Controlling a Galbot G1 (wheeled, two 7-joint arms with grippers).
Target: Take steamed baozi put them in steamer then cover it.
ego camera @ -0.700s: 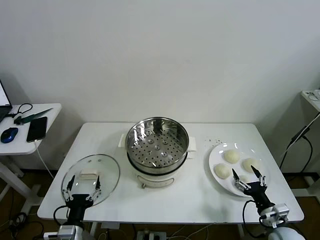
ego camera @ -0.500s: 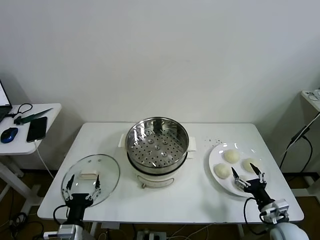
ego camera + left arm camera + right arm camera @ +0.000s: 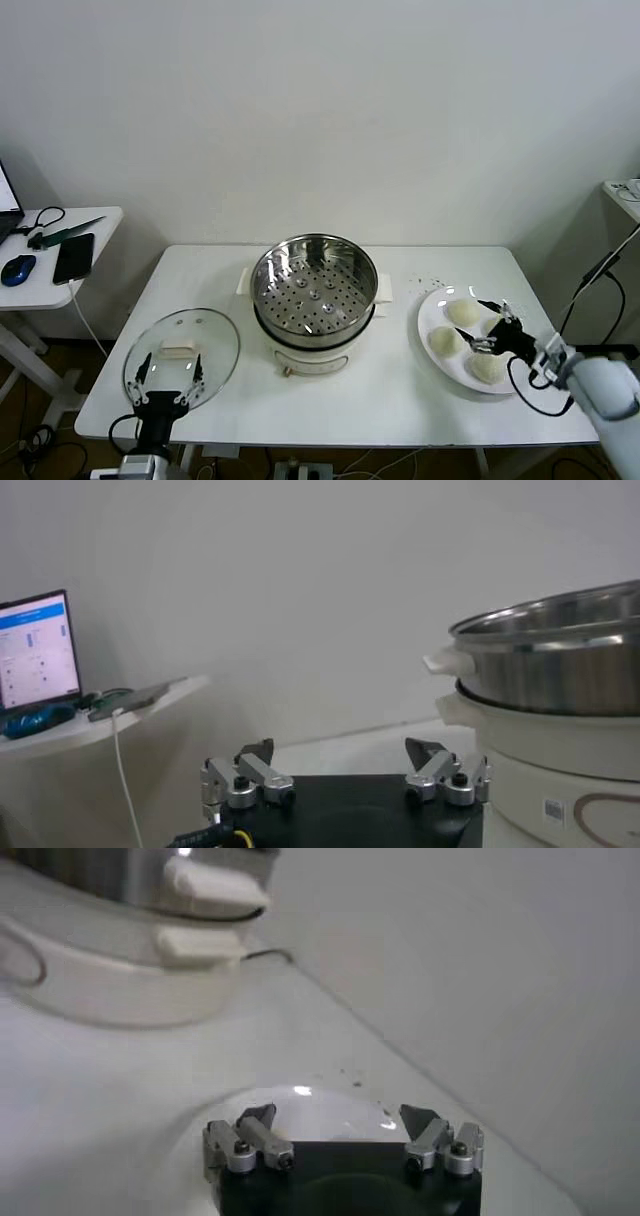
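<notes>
From the head camera, the white rectangular counter (image 3: 400,400) carries a round shiny steel steamer (image 3: 314,290) with a perforated tray on a white electric base, standing empty at the middle. To its right lies a flat white plate (image 3: 431,313) with four small cream-white domed steamed baozi (image 3: 462,313); three show plainly, and the fourth is mostly hidden behind the right tool (image 3: 488,325). That tool hangs over the plate with its fingers spread wide, the buns just beside and beneath it, and nothing is held between the fingers. On the steamer's left, one round clear glass cover (image 3: 182,356) with a metal rim and white handle lies flat near the counter's front edge. The left tool (image 3: 167,375) is held well up at that front edge, over the cover's near rim, fingers wide and empty.

In the left wrist camera, the left tool (image 3: 344,770) stands spread apart, the steamer (image 3: 545,695) rising well apart beyond it.

In the right wrist camera, the right tool (image 3: 341,1133) gapes wide above the plate (image 3: 310,1110), with the steamer (image 3: 140,938) farther off.
</notes>
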